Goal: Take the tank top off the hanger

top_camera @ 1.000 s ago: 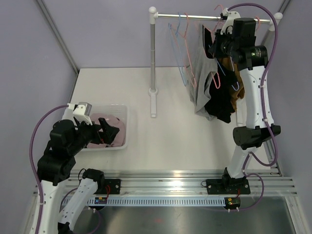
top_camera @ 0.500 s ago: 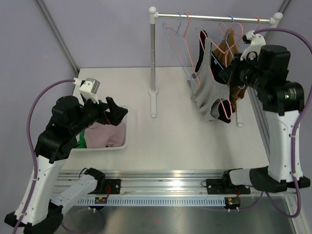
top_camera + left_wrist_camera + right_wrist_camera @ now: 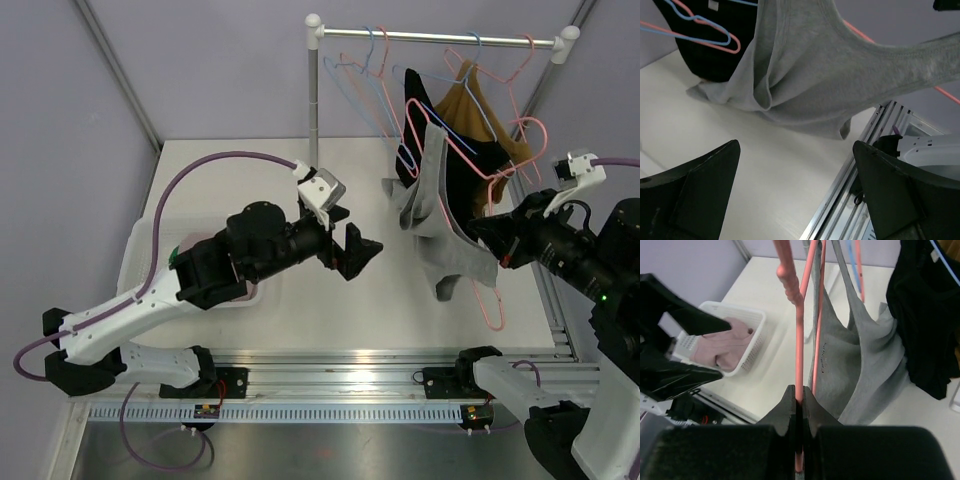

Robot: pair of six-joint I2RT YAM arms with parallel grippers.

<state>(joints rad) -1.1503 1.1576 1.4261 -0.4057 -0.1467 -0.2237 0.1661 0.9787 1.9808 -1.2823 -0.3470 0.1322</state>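
The grey tank top (image 3: 437, 215) hangs on a pink hanger (image 3: 492, 300), tilted in mid-air below the rack rail. My right gripper (image 3: 482, 235) is shut on the hanger's wire; the right wrist view shows the jaws (image 3: 799, 397) clamped on the pink hanger (image 3: 799, 340), with the tank top (image 3: 860, 365) draped just beyond. My left gripper (image 3: 365, 257) is open and empty, a short way left of the tank top. In the left wrist view its gripper (image 3: 795, 192) points at the tank top (image 3: 815, 75) ahead, without touching it.
The rack pole (image 3: 314, 120) and rail (image 3: 440, 37) carry blue and pink hangers, a black garment (image 3: 412, 130) and a brown one (image 3: 470, 105). A white basket (image 3: 747, 347) with pink cloth sits at the left, behind my left arm. The metal rail (image 3: 350, 365) runs along the near edge.
My left arm swung from over the basket out to the table's middle, toward the tank top. My right arm pulled the hanger with the tank top nearer, away from the rail.
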